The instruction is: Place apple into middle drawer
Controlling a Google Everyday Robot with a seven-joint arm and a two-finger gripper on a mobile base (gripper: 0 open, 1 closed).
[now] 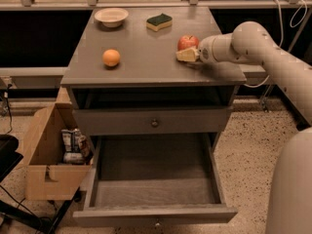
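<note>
The red apple [188, 41] sits on the cabinet top [146, 52] near its right edge. My gripper [185, 54] reaches in from the right on the white arm [253, 43] and is right against the apple's front side, low over the top. The middle drawer [153, 174] is pulled out wide below, and its dark floor is bare. Its front rim with the small knob [156, 223] is at the bottom of the view.
An orange fruit [111, 57], a white bowl [111, 16] and a green-and-yellow sponge [159, 21] also sit on the top. The upper knobbed drawer front [154, 123] is closed. A cardboard box [51, 155] with packets stands on the floor at the left.
</note>
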